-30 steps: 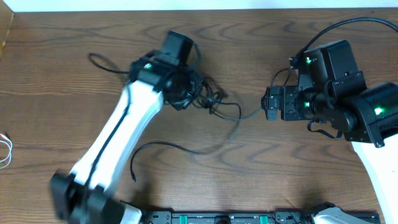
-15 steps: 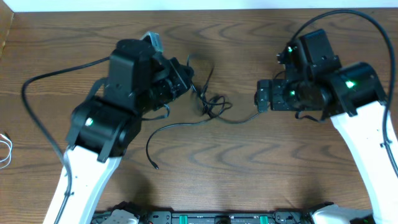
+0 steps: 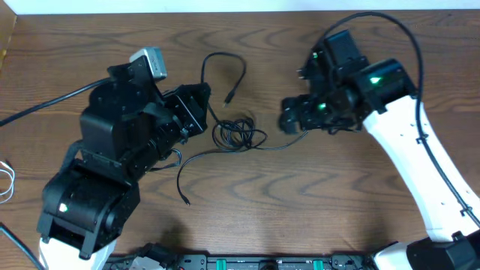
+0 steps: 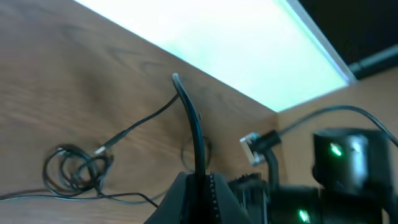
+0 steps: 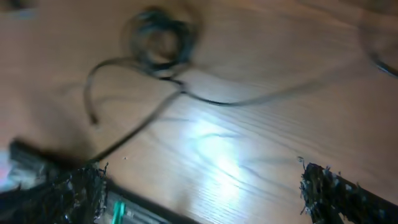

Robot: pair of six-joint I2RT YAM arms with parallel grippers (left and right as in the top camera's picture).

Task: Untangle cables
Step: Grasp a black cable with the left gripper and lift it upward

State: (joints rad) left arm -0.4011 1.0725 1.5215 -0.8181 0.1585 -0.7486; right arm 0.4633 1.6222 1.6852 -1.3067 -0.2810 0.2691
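A tangle of thin black cables [image 3: 238, 135] lies coiled mid-table, also in the left wrist view [image 4: 74, 168] and right wrist view [image 5: 161, 37]. One strand loops up to a plug end [image 3: 230, 96]. Another strand [image 3: 182, 180] trails toward the front. A strand runs right to my right gripper [image 3: 291, 121]. My left gripper [image 3: 199, 109] sits just left of the coil; its jaws [image 4: 198, 183] are shut on a black cable that rises in front of them. My right gripper's fingers [image 5: 200, 174] are wide apart with bare table between them. A white cable [image 3: 6, 180] lies at the far left edge.
The wooden table [image 3: 300, 210] has its far edge along the top of the overhead view. A thick black arm cord [image 3: 45, 101] runs left from the left arm, and another [image 3: 390, 22] arcs over the right arm. The arm bases stand at the front edge.
The left arm has swung left and back, dragging the tangle left. A strand now loops upward with its plug free. The right gripper has moved left and down toward the coil.
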